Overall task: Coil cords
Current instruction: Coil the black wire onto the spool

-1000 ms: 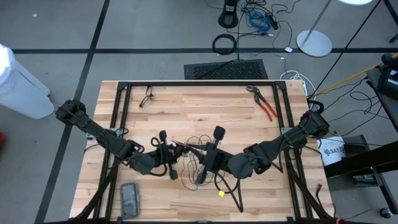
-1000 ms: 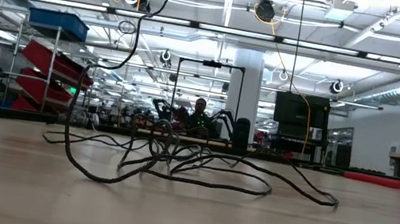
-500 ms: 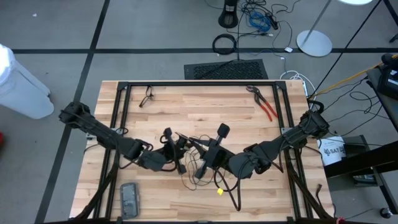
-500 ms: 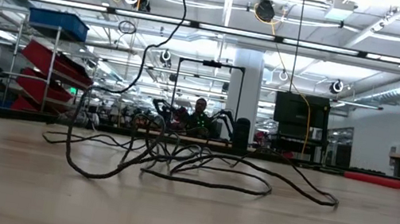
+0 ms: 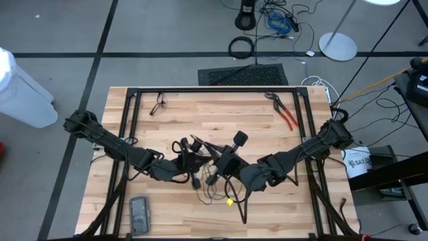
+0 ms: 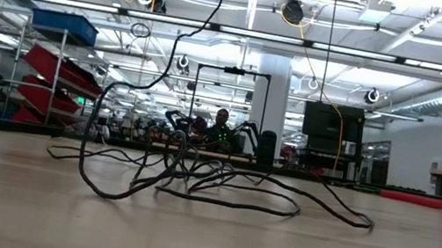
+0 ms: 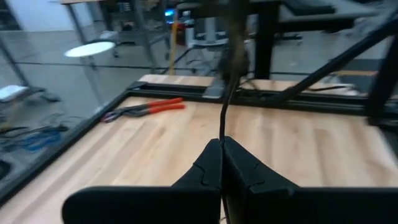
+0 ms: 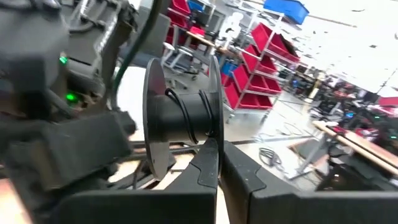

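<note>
Clearly the risk sits in the loose tangle: the cord [image 6: 195,178] lies in many crossing loops on the tabletop [image 5: 221,114], with one strand rising steeply out of the pile toward the arms overhead. If that strand is drawn further, a crossing could cinch into a knot, or the whole heap could drag along the wood rather than feed out loop by loop.

Seen from above, the left tool [image 5: 189,148] and right tool [image 5: 224,161] hang close together over the middle of the tabletop, right over the heap. The left tool is pinched tight on the cord, which runs straight away from its fingertips [image 7: 214,163] in its wrist view. The right tool is clamped on a black spool [image 8: 180,115] with a few turns already wound on it; a slack strand could slip off the flange.

The heap has no single axis; it spreads mostly across the low view, wider than deep
</note>
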`<action>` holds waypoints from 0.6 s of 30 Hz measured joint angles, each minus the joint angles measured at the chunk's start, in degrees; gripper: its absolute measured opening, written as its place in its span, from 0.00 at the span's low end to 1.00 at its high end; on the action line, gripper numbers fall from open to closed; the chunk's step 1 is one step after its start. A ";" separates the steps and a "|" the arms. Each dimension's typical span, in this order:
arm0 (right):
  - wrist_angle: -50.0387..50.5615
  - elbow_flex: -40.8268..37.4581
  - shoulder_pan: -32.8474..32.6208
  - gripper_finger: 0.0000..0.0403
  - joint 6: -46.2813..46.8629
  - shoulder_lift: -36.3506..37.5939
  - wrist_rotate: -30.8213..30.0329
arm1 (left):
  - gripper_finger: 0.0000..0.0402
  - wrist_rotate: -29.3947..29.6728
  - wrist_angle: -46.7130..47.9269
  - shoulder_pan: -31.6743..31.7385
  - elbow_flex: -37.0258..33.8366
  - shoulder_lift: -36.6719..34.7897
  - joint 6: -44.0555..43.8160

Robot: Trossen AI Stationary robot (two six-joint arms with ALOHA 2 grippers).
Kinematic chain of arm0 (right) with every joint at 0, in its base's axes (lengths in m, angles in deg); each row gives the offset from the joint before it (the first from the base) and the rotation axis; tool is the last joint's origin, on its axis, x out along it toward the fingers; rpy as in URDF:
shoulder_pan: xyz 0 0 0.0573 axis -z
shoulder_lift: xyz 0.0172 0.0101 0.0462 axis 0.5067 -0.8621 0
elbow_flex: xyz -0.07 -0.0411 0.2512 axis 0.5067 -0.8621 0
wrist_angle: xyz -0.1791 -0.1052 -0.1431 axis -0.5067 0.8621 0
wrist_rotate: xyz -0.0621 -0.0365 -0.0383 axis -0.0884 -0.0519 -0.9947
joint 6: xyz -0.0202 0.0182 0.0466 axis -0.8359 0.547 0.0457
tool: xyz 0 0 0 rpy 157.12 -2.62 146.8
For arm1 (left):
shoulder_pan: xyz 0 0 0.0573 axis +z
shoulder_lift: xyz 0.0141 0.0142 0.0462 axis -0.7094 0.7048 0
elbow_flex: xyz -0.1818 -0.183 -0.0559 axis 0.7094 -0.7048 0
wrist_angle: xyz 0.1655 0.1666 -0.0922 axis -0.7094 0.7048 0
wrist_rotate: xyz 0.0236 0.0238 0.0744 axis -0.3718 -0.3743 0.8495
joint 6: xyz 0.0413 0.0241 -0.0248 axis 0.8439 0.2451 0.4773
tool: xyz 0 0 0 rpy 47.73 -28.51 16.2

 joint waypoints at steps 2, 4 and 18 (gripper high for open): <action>0.89 0.00 0.43 0.00 -0.08 -0.24 -0.86 | 0.00 -2.33 -0.96 -0.02 0.00 0.00 -0.01; 2.48 0.00 0.85 0.00 0.13 -0.27 -1.49 | 0.00 -5.47 -1.50 -0.04 0.00 0.00 -0.04; 6.09 0.00 1.24 0.00 0.64 -0.25 -1.45 | 0.01 -17.22 -1.82 -1.18 0.00 -1.61 -1.50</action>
